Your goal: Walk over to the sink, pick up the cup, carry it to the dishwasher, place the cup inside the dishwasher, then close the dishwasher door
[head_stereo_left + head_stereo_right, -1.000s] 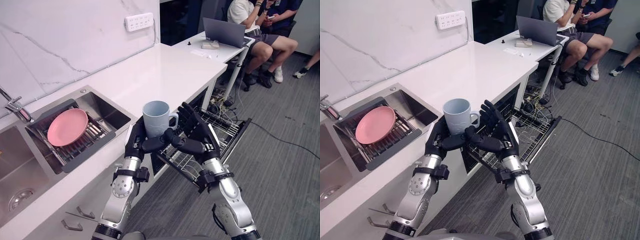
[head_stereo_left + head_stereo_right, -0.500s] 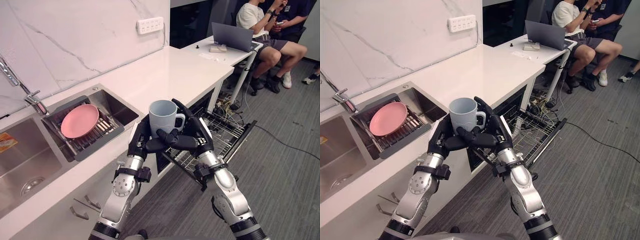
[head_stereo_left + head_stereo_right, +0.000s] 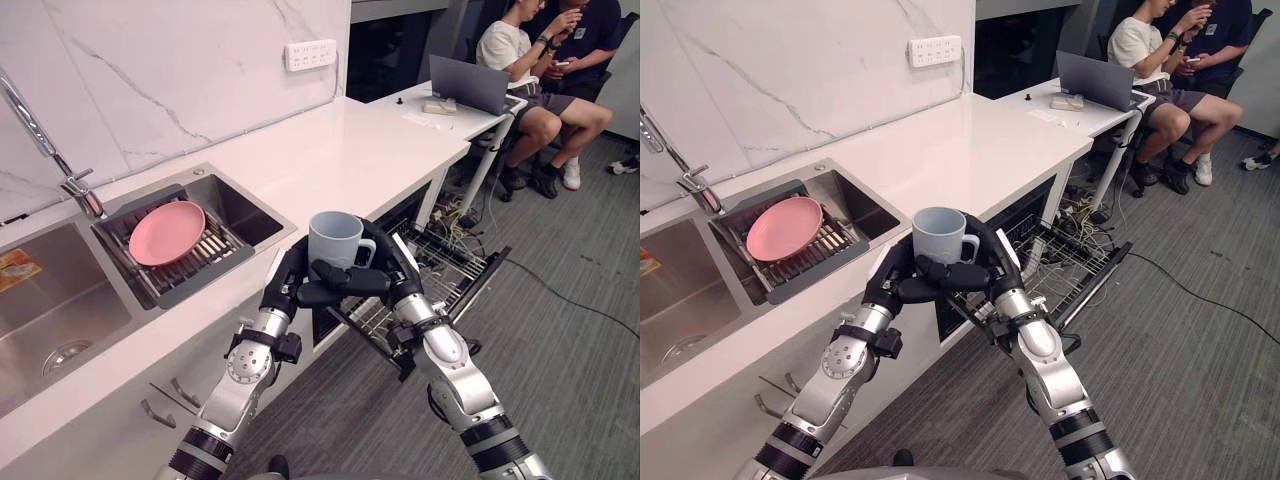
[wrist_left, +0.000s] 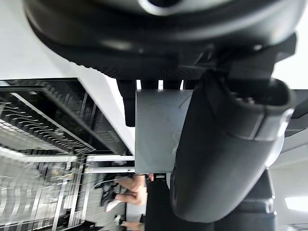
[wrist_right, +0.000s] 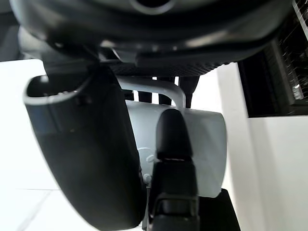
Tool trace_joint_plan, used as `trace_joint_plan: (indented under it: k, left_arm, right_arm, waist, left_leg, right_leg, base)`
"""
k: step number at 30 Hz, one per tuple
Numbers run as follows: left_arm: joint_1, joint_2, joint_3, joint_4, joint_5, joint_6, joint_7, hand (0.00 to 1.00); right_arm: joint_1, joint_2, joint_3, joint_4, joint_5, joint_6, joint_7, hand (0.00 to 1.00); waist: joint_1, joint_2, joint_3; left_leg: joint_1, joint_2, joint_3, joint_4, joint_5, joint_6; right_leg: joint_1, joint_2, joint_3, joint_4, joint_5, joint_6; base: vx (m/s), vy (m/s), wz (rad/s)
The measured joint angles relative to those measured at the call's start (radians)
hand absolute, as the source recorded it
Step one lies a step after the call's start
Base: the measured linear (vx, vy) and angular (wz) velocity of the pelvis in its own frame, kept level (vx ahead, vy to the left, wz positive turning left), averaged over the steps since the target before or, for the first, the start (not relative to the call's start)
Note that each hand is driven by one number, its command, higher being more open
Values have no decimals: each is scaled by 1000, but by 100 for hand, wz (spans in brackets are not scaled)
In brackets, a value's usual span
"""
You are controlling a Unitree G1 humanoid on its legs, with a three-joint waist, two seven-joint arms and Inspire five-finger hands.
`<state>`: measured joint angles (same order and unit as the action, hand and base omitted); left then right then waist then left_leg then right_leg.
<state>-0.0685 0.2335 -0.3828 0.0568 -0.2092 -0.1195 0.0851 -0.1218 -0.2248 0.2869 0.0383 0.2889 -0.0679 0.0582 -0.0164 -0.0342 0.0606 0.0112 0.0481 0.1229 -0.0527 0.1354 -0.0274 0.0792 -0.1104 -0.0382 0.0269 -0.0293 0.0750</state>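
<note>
Spread 1 s ago, right hand (image 3: 402, 268) now joins left hand (image 3: 284, 288) clasping cup (image 3: 333, 237).

Hands: we hold the cup (image 3: 335, 238) in our left hand (image 3: 285, 287) and right hand (image 3: 397, 272), over the counter edge.
4 o'clock: dishwasher rack (image 3: 452, 268) pulled out, open from above.
12 o'clock: bare counter (image 3: 340, 150), room for us.
10 o'clock: sink (image 3: 247, 207) and pink plate (image 3: 167, 232) bar us.
1 o'clock: desk (image 3: 455, 106), seated people (image 3: 520, 50), well apart.
5 o'clock: open floor (image 3: 570, 370).
</note>
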Motion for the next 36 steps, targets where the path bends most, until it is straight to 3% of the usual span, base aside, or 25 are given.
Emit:
trace_joint_plan:
  k: [1,2,14,21,28,31,36]
  left_arm:
    - [0,1,0,6,0,0,-2,30]
    - [0,2,0,14,0,-3,-5,90]
    - [107,-95,80,-69,94,-26,-46,90]
    - [152,-140,95,-97,163,-45,-50,90]
    - [323,-137,124,-92,180,-15,-45,90]
    - [333,-142,120,-93,211,-12,-38,90]
    - [332,-180,110,-91,208,-9,-39,90]
  right_arm:
    - [0,1,1,2,0,5,1,30]
    - [0,1,1,5,-5,9,2,30]
    - [79,26,-51,-123,-164,14,47,30]
    - [137,75,-92,-182,-320,-16,43,30]
    - [150,90,-385,-181,-544,-35,-170,30]
    - [200,91,-400,-181,-598,-35,-219,30]
    - [234,110,-368,-100,-584,-35,-220,30]
  waist:
    - [0,0,0]
    - [0,0,0]
    - [-5,1,0]
    - [-20,5,3]
    - [-23,10,7]
    - [-26,12,7]
    - [-26,25,-1]
  left_leg:
    - [0,2,1,-1,1,-1]
    - [0,3,1,-1,1,-2]
    - [18,3,0,-34,17,-7]
    - [23,3,-4,-35,12,-14]
    - [14,-3,-14,-34,13,-13]
    - [12,-1,-13,-34,13,-12]
    - [-3,0,-17,-35,12,-13]
  right_leg:
    - [-1,2,1,-1,1,-1]
    - [-1,4,2,-1,3,-1]
    - [3,11,-1,-5,3,-2]
    - [8,10,-6,-5,-12,8]
    - [7,5,-18,-11,-8,5]
    - [7,7,-19,-14,-8,4]
    - [-4,7,-24,-19,-9,3]
  base:
    - [-6,-9,-4]
    - [0,0,0]
    - [-1,0,0]
    - [-5,0,0]
    - [16,-2,4]
    - [11,-8,0]
    - [-2,-2,2]
